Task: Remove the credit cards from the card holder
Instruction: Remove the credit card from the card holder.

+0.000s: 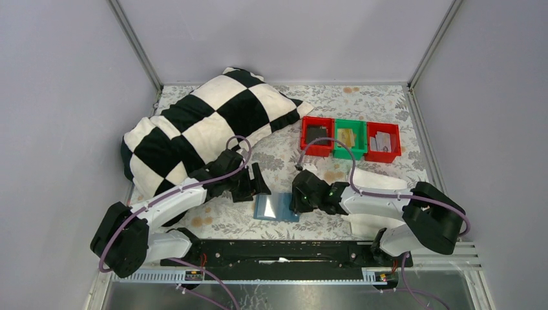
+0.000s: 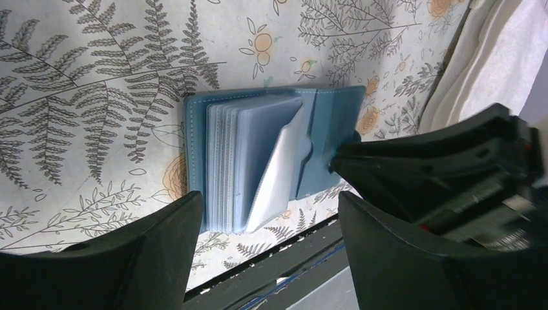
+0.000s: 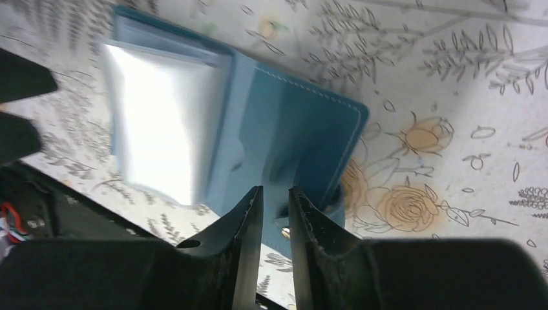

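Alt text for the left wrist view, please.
An open teal card holder lies on a fern-printed table cover, its clear sleeves fanned. The left end effector hangs open over it; the right end effector touches its edge.

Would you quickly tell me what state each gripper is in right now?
Left gripper: open, holding nothing, just above the card holder.
Right gripper: nearly closed, at the card holder's edge.
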`<state>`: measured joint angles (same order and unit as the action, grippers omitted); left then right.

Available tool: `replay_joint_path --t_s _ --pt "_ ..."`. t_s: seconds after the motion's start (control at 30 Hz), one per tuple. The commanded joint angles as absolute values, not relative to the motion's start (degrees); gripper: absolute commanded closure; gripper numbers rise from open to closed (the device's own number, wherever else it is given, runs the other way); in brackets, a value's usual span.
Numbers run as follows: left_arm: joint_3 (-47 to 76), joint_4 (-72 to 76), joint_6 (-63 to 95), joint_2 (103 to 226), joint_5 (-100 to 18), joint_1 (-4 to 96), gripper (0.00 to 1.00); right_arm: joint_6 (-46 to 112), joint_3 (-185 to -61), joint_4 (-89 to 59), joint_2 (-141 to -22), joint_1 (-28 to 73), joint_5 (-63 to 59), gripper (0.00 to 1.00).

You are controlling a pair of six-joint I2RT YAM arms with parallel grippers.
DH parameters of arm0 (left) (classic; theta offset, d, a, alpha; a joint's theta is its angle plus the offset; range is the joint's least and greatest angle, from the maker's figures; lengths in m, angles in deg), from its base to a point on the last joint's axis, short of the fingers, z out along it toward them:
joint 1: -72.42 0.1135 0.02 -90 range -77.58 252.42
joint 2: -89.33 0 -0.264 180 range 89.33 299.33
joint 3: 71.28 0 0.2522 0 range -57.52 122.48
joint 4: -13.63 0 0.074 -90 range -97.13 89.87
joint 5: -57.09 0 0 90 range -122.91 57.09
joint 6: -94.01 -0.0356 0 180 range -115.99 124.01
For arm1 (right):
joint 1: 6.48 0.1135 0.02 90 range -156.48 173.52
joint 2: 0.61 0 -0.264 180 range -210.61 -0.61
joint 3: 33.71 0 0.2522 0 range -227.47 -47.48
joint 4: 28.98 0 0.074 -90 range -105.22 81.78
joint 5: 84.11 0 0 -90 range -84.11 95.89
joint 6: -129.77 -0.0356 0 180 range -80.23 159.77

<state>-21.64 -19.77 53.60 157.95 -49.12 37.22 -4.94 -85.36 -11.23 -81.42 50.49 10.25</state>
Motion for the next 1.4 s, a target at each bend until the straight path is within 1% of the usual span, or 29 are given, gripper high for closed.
replay_joint_path --t_s 0.0,0.2,0.27,0.57,0.67,0.77,0.9,1.13,1.27,1.37 --pt "-21.4 -18.0 54.2 157.2 -49.0 36.1 0.20 -6.8 -82.7 -14.7 -82.8 50.1 9.6 0.72" --pt "-22.0 -13.7 56.1 158.0 -50.2 33.4 0.20 -7.1 -81.7 -14.7 -82.8 49.5 10.7 0.73" --pt "-21.0 -13.3 56.2 158.6 -49.4 32.1 0.20 -7.5 -80.6 -17.5 -82.3 48.9 10.3 0.72" --pt "-18.4 -10.7 56.7 164.9 -50.0 29.8 0.19 -8.1 -78.1 -18.9 -81.1 47.6 9.0 0.72" --pt "-18.3 -7.2 57.9 166.5 -52.4 28.6 0.18 -8.3 -77.2 -18.9 -80.1 47.1 9.1 0.72" --pt "-19.0 -0.6 60.7 167.5 -55.3 27.5 0.18 -8.4 -76.3 -19.2 -78.9 46.6 9.0 0.71" --pt "-19.2 6.6 63.5 169.0 -56.4 25.7 0.18 -8.1 -75.2 -19.5 -76.9 46.3 8.3 0.70" --pt "-18.8 10.0 64.9 174.1 -57.2 24.4 0.18 -10.0 -73.1 -18.6 -72.3 46.1 9.0 0.71" --pt "-19.7 13.6 67.0 176.1 -58.8 24.0 0.19 -9.6 -69.9 -21.7 -68.4 46.0 7.8 0.71" --pt "-19.7 13.9 67.3 176.7 -58.1 23.6 0.19 -9.3 -69.1 -20.3 -65.0 45.9 8.9 0.71"
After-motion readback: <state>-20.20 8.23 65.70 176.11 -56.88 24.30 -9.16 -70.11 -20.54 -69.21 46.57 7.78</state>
